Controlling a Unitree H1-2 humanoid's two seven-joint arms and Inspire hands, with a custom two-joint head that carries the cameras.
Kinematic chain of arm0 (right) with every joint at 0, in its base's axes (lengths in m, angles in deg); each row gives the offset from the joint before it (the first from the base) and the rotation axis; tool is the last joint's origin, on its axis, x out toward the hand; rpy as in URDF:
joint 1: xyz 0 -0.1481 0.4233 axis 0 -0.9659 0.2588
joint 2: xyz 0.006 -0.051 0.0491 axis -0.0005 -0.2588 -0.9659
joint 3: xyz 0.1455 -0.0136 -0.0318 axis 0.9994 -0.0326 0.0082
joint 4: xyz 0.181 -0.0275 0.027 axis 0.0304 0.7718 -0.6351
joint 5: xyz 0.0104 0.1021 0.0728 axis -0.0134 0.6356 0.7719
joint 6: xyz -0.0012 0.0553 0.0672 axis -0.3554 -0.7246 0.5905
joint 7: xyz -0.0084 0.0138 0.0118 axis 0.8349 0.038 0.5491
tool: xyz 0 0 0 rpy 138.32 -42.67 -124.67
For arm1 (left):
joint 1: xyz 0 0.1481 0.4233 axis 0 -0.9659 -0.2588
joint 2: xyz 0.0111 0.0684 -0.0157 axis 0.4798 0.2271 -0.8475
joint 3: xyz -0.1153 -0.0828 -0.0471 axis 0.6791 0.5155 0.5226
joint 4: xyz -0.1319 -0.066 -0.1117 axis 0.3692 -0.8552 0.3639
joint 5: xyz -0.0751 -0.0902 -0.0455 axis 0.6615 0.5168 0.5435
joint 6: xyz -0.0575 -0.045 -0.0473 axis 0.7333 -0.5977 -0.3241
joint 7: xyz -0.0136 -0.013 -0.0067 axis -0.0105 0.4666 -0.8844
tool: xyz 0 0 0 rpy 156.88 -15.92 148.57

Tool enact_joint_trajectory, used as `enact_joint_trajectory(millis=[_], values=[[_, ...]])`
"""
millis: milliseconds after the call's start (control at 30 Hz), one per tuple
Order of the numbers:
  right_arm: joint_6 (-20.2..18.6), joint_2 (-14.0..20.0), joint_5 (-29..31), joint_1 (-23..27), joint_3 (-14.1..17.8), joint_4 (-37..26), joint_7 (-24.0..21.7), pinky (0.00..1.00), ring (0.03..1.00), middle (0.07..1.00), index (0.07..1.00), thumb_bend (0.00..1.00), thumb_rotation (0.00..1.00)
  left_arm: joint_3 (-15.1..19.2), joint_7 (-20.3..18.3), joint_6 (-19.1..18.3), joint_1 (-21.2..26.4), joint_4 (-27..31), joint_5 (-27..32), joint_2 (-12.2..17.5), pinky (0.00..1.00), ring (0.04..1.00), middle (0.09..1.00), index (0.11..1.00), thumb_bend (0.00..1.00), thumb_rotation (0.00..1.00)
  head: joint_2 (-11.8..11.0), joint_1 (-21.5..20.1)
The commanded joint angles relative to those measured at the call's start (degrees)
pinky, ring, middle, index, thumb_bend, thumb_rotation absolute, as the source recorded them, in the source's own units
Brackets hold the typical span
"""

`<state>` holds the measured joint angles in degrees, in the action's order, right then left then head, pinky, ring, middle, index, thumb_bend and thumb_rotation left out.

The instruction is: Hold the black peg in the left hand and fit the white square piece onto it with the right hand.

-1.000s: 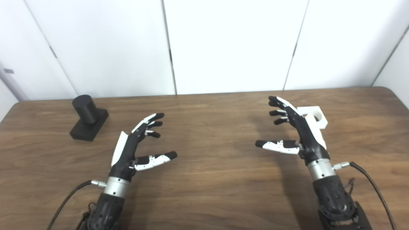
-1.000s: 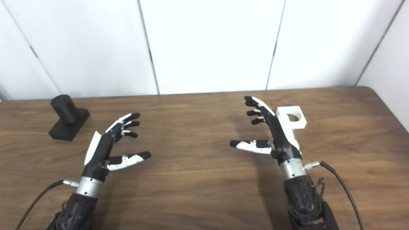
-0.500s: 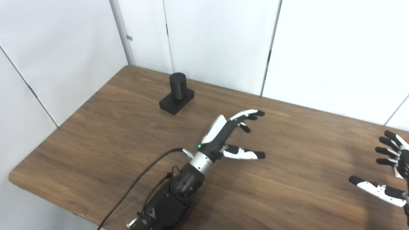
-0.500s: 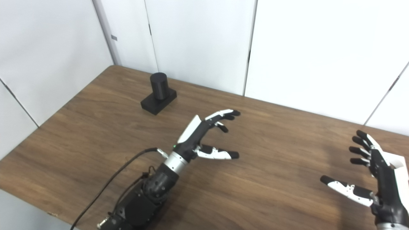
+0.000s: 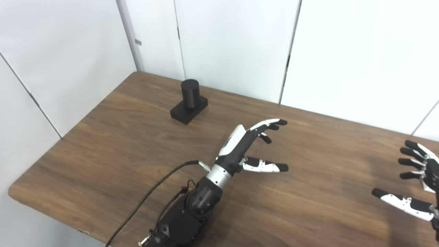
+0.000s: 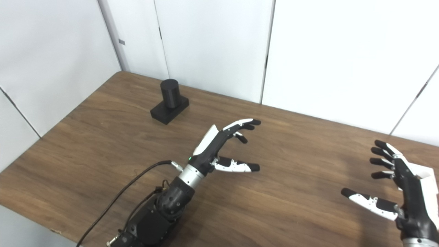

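Upper left of the frame, the black peg (image 5: 189, 101) stands upright on its square base, alone on the wooden table (image 5: 103, 144) near the far edge, untouched. Move toward the centre and there is the left hand (image 5: 247, 146), raised above the tabletop with fingers spread wide and thumb stuck out below them, holding nothing (well apart from the peg, which sits up and to its left). A black cable (image 5: 151, 192) trails from its wrist toward the bottom edge. Over at the right edge, the right hand (image 6: 399, 183) hovers too, fingers fanned apart, thumb reaching left, empty. Just behind it a white corner (image 6: 427, 173) peeks out; whether that is the square piece cannot be told.
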<state>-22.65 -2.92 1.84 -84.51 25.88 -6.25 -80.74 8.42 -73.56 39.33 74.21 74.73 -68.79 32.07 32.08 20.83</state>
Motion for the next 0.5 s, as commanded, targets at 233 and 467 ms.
enact_joint_trajectory(millis=[233, 467], values=[[-0.5, 0.5, 0.2, 1.7, 0.1, -3.2, -0.3, 0.55, 0.719, 0.791, 0.819, 0.71, 0.00, 4.7, 2.3, -2.5, 1.8, 4.8, -3.6, 1.6, 0.53, 0.663, 0.723, 0.737, 0.77, 0.12, -0.3, -0.2], [-0.4, 0.5, 0.3, 1.7, 0.0, -3.6, -0.4, 0.54, 0.706, 0.786, 0.814, 0.72, 0.00, 8.3, 2.2, -8.9, 4.1, 8.6, -7.2, 4.7, 0.53, 0.684, 0.743, 0.749, 0.80, 0.15, -0.5, -0.1]])
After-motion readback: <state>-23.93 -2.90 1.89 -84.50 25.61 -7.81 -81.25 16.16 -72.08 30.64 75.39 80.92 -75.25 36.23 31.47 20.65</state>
